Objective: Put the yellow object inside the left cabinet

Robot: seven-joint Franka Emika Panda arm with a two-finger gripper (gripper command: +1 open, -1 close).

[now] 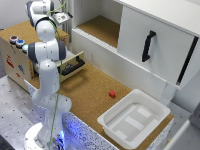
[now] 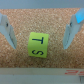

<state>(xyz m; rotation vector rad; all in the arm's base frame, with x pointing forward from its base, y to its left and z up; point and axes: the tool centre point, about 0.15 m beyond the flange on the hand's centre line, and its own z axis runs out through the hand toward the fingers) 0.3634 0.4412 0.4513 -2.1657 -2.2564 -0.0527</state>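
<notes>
- One Franka arm (image 1: 47, 65) stands at the exterior view's left, white, rising from a round base and folding over the cork top of a light-wood drawer box (image 1: 22, 57); its gripper (image 1: 61, 18) sits near the top of that view, pointing down.
- Two pale fingers (image 2: 8, 30) show in the wrist view, spread wide and touching nothing; the gripper (image 2: 41, 31) hovers above a cork surface (image 2: 42, 12), jaws parted.
- Between the fingertips lies the yellow object (image 2: 39, 44), a bright-yellow block with the letters T and S printed in black on its faces; it rests on the cork, clear of both fingers; in the exterior view I cannot make it out.
- At about 2 o'clock from the arm stands the left cabinet (image 1: 102, 27), open at the front, with white walls and a cork-brown floor; just past it, at 3 o'clock, a white door panel (image 1: 150, 42) carries a black vertical handle (image 1: 148, 46).
- On the cork table (image 1: 90, 92), a small red cube (image 1: 112, 93) sits at about 2 o'clock from the arm's base, near a white plastic tray (image 1: 134, 120) that lies at 3 o'clock by the table's edge.
- The drawer box has a drawer pulled partly out, with a black handle (image 1: 72, 66); blue-and-white caps (image 1: 17, 41) rest on its top.
</notes>
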